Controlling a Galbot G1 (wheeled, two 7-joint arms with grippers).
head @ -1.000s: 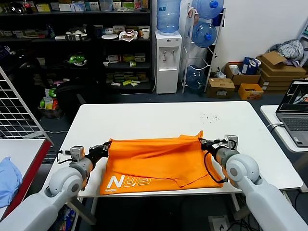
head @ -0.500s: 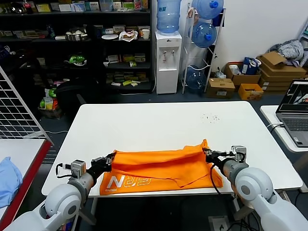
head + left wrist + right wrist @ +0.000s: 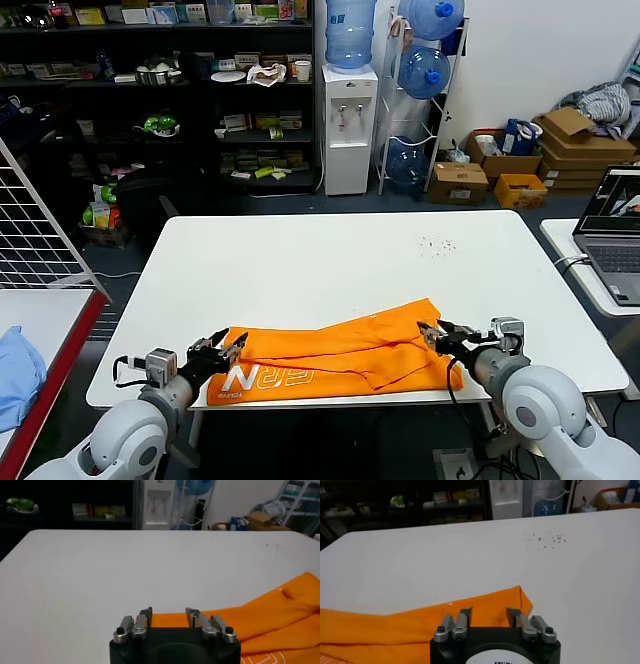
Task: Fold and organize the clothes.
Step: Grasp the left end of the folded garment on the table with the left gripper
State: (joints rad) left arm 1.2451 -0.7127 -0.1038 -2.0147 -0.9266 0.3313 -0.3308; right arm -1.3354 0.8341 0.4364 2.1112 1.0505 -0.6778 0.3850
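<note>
While I watch the head view, the bright orange short-sleeved T-shirt of soft fabric (image 3: 335, 350) lies folded into a long band along the near edge of the white rectangular surface (image 3: 330, 260), its white block lettering (image 3: 265, 378) facing up near the left end. My left end effector (image 3: 224, 346) sits at the band's left end with its fingers apart and nothing between them; my right end effector (image 3: 432, 333) sits at the right end, likewise spread and empty. I judge one lengthwise fold done. The band looks uneven, with a diagonal ridge across it, so it needs at least a crosswise fold and some tidying.

From the left wrist view, the left end effector (image 3: 168, 615) stands parted just over the orange cloth's (image 3: 260, 620) edge, gripping none of it.

From the right wrist view, the right end effector (image 3: 489, 614) is also parted, with the shirt's corner (image 3: 517, 597) lying free just beyond its tips.
</note>
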